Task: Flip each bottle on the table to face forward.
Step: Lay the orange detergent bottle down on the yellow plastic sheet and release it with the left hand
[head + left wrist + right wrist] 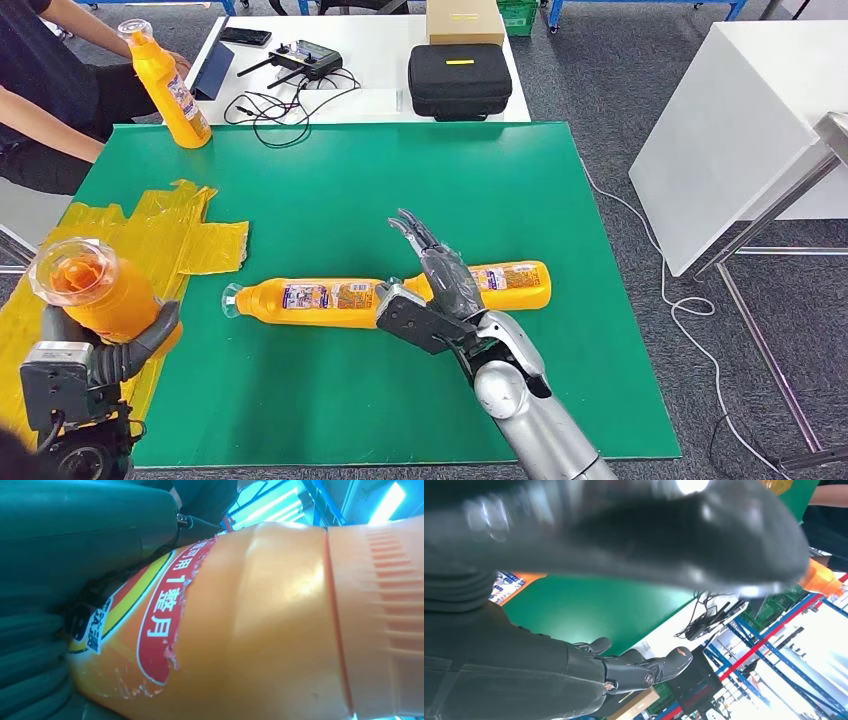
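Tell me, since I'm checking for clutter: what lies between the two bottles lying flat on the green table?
Nothing lies on the mat between them. In the head view the robot's right hand, fingers spread, hovers over the junction where the left lying bottle meets the right lying bottle.

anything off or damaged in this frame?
Yes: the label on the bottle that the left hand holds is torn, with ragged, peeling edges. Crumpled yellow tape also lies on the green table.
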Available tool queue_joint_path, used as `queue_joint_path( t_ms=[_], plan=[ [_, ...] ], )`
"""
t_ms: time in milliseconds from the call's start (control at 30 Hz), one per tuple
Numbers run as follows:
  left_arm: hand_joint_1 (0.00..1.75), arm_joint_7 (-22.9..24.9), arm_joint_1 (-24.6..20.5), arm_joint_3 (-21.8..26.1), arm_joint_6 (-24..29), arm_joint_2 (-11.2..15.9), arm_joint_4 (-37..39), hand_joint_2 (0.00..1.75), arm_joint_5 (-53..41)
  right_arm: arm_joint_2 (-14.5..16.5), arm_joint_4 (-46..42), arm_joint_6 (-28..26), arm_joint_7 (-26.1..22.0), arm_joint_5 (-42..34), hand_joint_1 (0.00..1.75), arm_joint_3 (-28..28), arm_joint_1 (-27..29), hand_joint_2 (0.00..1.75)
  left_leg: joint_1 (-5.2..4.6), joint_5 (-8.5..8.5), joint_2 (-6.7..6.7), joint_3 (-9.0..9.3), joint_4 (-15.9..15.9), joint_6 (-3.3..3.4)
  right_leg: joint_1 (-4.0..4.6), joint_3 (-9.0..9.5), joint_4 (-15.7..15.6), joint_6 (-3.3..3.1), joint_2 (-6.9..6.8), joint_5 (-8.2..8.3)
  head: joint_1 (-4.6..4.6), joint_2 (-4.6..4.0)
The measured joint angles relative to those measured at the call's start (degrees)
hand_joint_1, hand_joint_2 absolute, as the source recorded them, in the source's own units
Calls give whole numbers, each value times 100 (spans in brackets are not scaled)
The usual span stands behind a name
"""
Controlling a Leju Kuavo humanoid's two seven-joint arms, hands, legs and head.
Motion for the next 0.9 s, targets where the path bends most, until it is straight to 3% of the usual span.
queue_joint_path(
  t_ms=[533,600,700,767,833,900],
  plan=[
    [175,-4,-80,51,48,42,100,175,-63,-44,0,-1,-10,-8,0,-1,2,0,0,1,1,0,0,-1,0,0,1,0,0,0,1,1],
    [175,70,-163,61,693,95,251,175,-765,-70,1,1,-44,-67,0,1,-3,0,0,0,0,-3,0,-1,-1,-1,1,0,0,0,2,0],
    [175,472,-669,465,2363,306,1497,175,-4364,-125,288,38,-398,-514,0,121,-285,0,0,3,0,-4,0,-2,-1,-1,1,0,-1,1,2,1],
    [175,1203,-1028,657,2665,450,2896,175,-6280,-144,679,58,-656,-808,0,339,-600,0,0,7,0,-5,0,-2,0,-2,3,-1,0,2,2,0],
    [175,1994,-1141,377,2678,597,3772,175,-6653,-132,903,79,-730,-882,0,513,-754,0,-1,8,1,-12,0,-2,-1,-7,4,-1,0,1,2,0],
    [175,2307,-1162,53,2680,720,4128,175,-6494,-121,1001,110,-763,-897,0,591,-830,0,-2,7,1,-15,0,-2,-3,-9,3,-1,0,1,2,1]
  ],
)
